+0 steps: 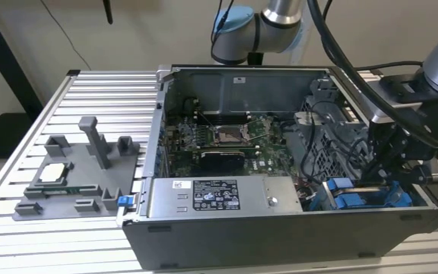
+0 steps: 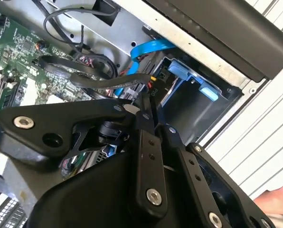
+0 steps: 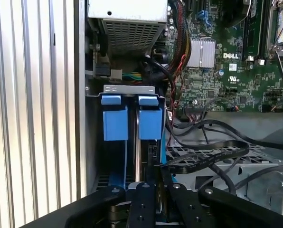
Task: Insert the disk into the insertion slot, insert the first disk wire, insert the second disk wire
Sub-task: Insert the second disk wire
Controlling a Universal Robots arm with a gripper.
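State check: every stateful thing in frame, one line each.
computer case: side panel off, interior exposed.
insertion slot: blue tabs visible at its mouth; whether the disk is seated, cannot tell.
gripper: low inside the case, at the insertion slot; fingers close together.
processor socket: open, no cooler on it.
grey fixture tray: on the table beside the case, holding a small silver chip.

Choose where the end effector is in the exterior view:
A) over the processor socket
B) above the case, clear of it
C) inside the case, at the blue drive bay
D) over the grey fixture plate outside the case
C: the end effector is down inside the case at the blue drive bay.
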